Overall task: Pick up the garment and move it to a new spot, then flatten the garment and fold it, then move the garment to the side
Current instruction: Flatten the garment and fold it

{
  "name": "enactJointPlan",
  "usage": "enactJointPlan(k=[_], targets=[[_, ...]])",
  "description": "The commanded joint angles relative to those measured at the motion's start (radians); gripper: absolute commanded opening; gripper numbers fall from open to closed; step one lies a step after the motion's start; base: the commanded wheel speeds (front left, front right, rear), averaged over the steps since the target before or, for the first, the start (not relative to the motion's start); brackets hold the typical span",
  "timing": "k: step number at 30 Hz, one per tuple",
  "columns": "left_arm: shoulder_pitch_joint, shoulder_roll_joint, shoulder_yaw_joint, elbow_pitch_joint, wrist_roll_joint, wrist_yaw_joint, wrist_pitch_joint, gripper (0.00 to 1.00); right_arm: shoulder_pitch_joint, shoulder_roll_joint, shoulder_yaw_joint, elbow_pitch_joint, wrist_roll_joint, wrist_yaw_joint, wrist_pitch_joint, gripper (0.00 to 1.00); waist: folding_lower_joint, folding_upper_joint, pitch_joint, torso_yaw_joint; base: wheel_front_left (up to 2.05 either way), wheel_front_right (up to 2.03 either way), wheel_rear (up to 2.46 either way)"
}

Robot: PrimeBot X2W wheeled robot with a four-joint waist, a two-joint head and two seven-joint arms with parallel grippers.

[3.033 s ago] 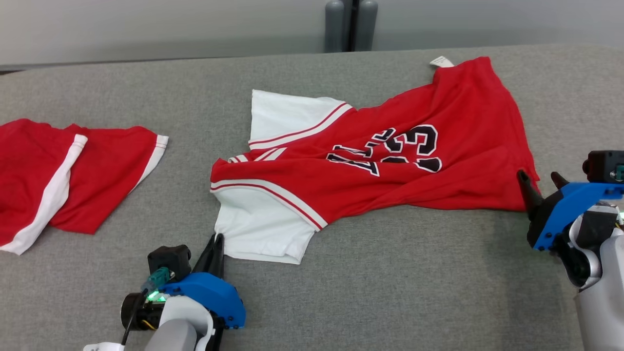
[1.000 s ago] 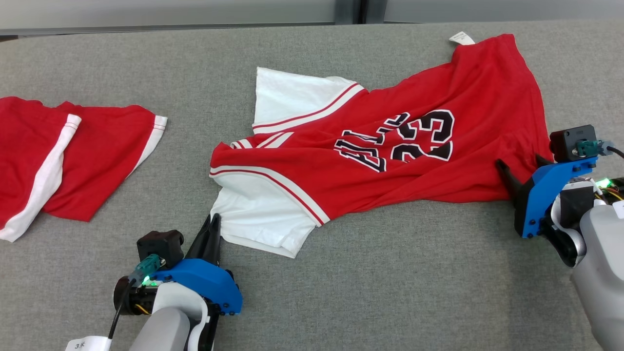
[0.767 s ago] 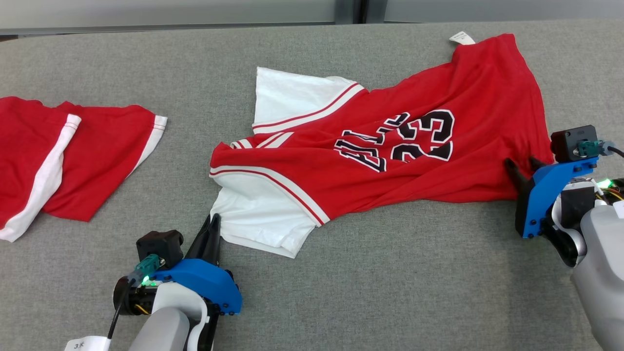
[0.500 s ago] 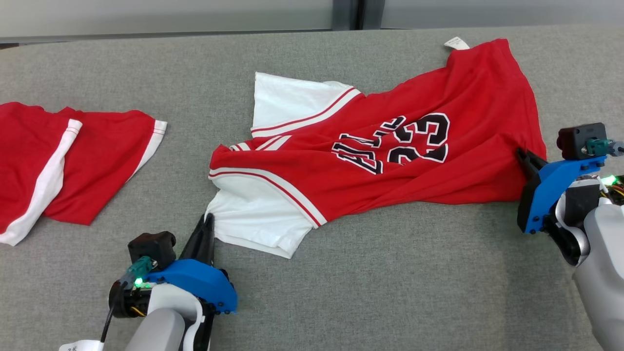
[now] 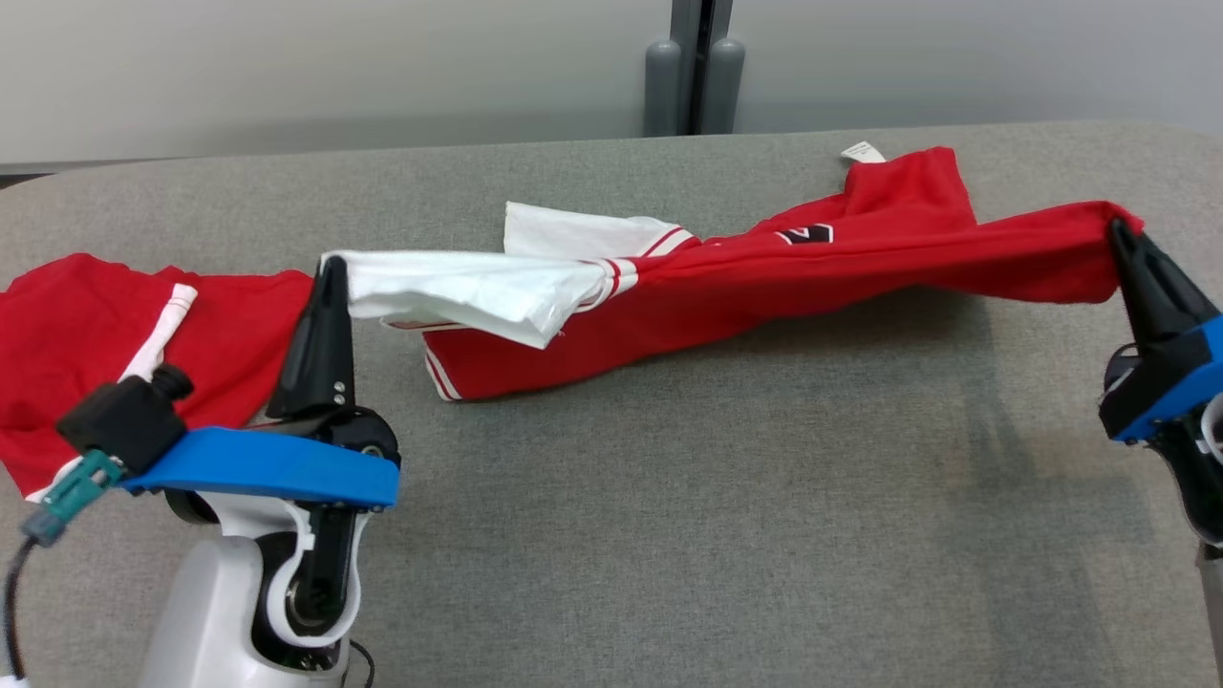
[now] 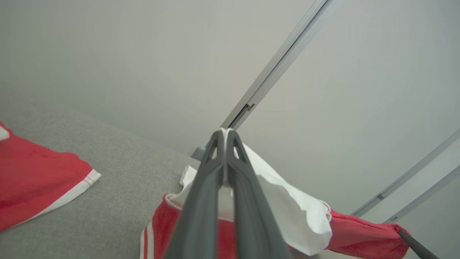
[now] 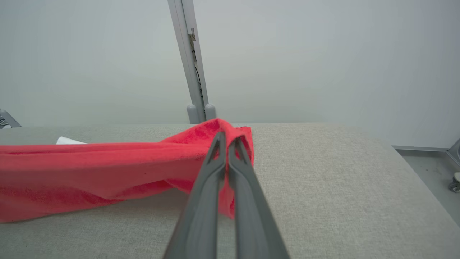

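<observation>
Red knit jersey with white sleeves: strung between the two grippers over the grey cloth-covered table. Both ends are held above the table, and the middle sags down onto the surface.
Long axis: left to right across the head view, close to level. The white sleeve end is toward the robot's left, the red hem end toward its right.
Left gripper: dark fingers pressed together on a corner of the white sleeve. The left wrist view shows white cloth pinched between the tips.
Right gripper: fingers clamped on the red hem corner. The right wrist view shows red cloth bunched around the tips.
White label tab: sticks out from the jersey's far edge, nearer the right end.
Black-and-white print: a scrap shows in a fold, too little to read.
Second red garment with a white stripe: lies flat on the table at the far left, apart from the jersey.
</observation>
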Motion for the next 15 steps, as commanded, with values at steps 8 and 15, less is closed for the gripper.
enactJointPlan(k=[8, 15], targets=[[-0.031, 0.030, 0.075, -0.319, -0.160, 0.040, 0.151, 0.00, 0.158, 0.088, -0.193, -0.435, -0.042, 0.000, 0.102, 0.00, 0.0000, 0.0000, -0.029, -0.037, 0.00, 0.00, 0.00], [-0.073, 0.079, 0.103, -0.564, -0.190, 0.136, 0.273, 0.00, 0.144, 0.149, -0.237, -0.690, -0.090, 0.000, 0.188, 0.00, 0.0000, 0.0000, 0.034, -0.074, 0.00, 0.00, 0.00]])
